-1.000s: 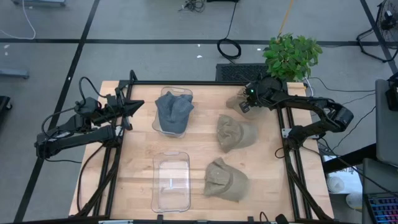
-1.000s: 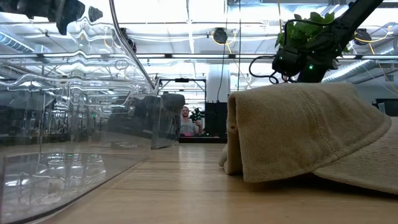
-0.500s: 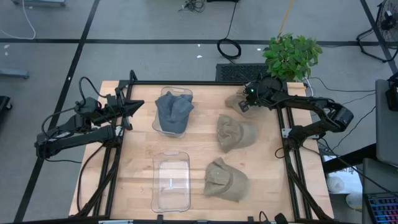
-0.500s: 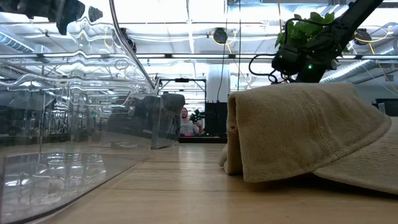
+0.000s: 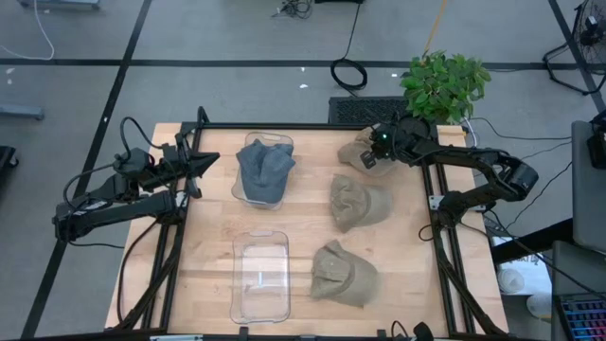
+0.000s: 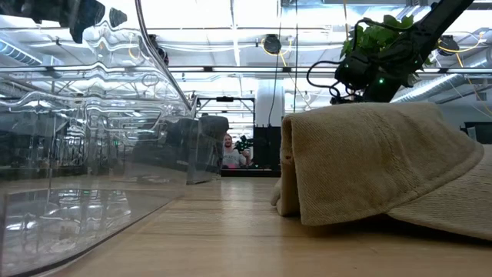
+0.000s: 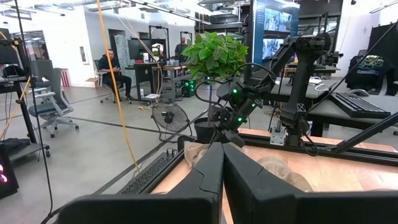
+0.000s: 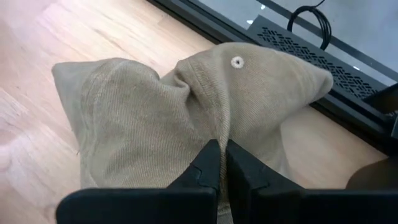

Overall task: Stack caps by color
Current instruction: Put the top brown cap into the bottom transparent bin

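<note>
Since a second earlier, only the right gripper [image 5: 372, 158] had shifted a little along the far edge of the table [image 5: 213, 256], carrying its pinched tan cap [image 5: 357, 152] with it; everything else lay as before. Its fingers [image 8: 208, 163] were clamped on a fold of that cap's crown, a small eyelet visible just beyond them, and the cap sat at the far right corner near the potted plant [image 5: 443, 83]. Two more tan caps lay on the wood, one in the middle right [image 5: 358, 201] and one nearer the front [image 5: 343, 274]. A pile of blue-grey caps [image 5: 264, 168] filled the far clear bin [image 5: 245, 191], while the near bin [image 5: 260, 275] held nothing. At the table's left edge the left gripper [image 5: 210, 166] waited, its fingers [image 7: 208, 171] pressed together on nothing. A person [image 6: 230, 151] stood far off in the room.
</note>
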